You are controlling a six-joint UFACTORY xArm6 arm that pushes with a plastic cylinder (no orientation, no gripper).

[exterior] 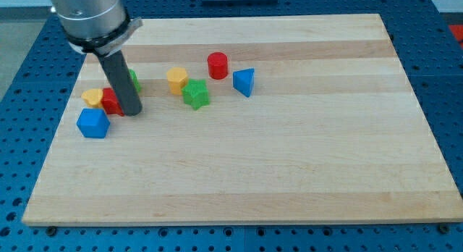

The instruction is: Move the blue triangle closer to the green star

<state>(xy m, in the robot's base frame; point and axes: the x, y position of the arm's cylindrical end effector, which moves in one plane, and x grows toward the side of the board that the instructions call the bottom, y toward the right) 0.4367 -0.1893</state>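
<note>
The blue triangle (244,82) lies on the wooden board (289,158) right of centre-top. The green star (195,94) lies to its lower left, a small gap apart. My tip (131,111) is at the view's left, far left of both, right beside a red block (111,101). The rod hides part of a green block (134,81) behind it.
A red cylinder (218,65) stands just above and between the star and the triangle. A yellow block (177,80) touches the star's upper left. A yellow block (92,97) and a blue cube (92,123) lie at the left, next to the red block.
</note>
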